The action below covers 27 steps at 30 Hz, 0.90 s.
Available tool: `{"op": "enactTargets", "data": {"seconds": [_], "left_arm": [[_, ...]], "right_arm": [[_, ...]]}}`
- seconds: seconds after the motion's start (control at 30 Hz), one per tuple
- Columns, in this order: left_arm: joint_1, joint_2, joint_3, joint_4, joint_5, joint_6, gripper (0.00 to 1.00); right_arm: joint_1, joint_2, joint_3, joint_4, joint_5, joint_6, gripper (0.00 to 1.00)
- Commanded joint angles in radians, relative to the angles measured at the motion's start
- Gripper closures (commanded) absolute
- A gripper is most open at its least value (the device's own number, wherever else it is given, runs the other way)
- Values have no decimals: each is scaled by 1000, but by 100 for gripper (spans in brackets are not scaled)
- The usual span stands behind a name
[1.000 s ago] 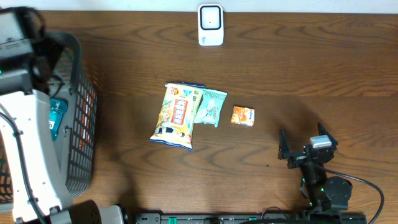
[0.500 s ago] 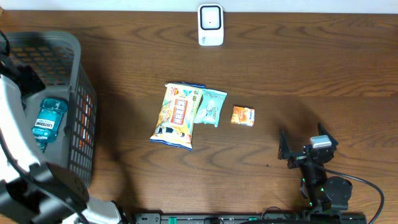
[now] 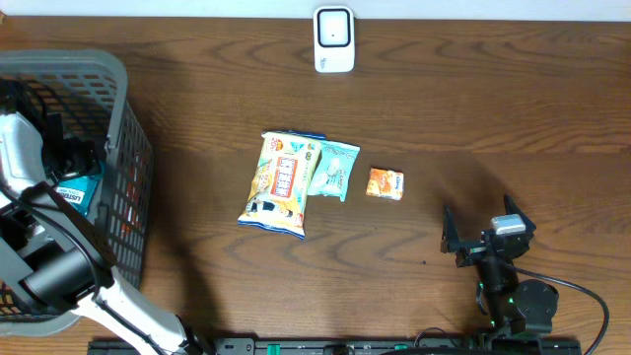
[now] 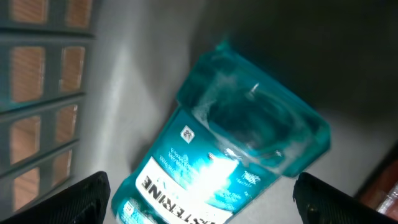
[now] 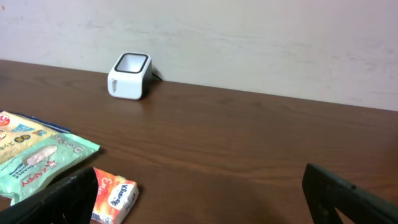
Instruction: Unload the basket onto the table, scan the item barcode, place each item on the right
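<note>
A teal mouthwash bottle (image 4: 236, 168) with a white label lies on its side on the floor of the grey basket (image 3: 120, 95). From overhead only part of the bottle (image 3: 79, 192) shows beside the arm. My left gripper (image 4: 205, 202) hangs just above it, jaws open and standing either side of the label, holding nothing. Overhead, the left gripper (image 3: 65, 156) is down inside the basket. The white barcode scanner (image 3: 334, 39) stands at the table's far edge. My right gripper (image 3: 483, 235) rests open and empty at the front right.
A snack bag (image 3: 281, 182), a green packet (image 3: 333, 170) and an orange tissue pack (image 3: 385, 183) lie mid-table. The right wrist view shows the scanner (image 5: 129, 76) left of centre and the tissue pack (image 5: 115, 196) near its left finger. Basket walls surround the left gripper.
My left arm has swung down into the basket and now covers part of the bottle. Its jaws widened slightly. The right arm has not moved.
</note>
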Motion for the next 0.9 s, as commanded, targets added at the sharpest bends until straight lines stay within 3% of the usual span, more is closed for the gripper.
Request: {"op": "enactTargets", "data": {"seconds": [0.0, 0.5, 0.53, 0.57, 0.73, 0.77, 0.83, 0.87], "left_arm": [[27, 50, 0, 7, 10, 55, 6], [63, 78, -145, 61, 119, 53, 11], [63, 78, -161, 69, 144, 53, 11], [63, 78, -174, 76, 168, 52, 2], [63, 78, -223, 94, 254, 46, 2], [63, 78, -225, 94, 253, 45, 4], [63, 78, -225, 91, 253, 38, 29], [63, 78, -225, 91, 253, 25, 36]], "right_arm": [[5, -6, -3, -2, 0, -2, 1], [5, -6, -3, -2, 0, -2, 1], [5, -6, -3, -2, 0, -3, 1], [5, -6, -3, -2, 0, -3, 1], [5, -6, -3, -2, 0, -2, 1], [5, -6, -3, -2, 0, -3, 1], [5, -6, -3, -2, 0, -3, 1], [5, -6, -3, -2, 0, -2, 1]]}}
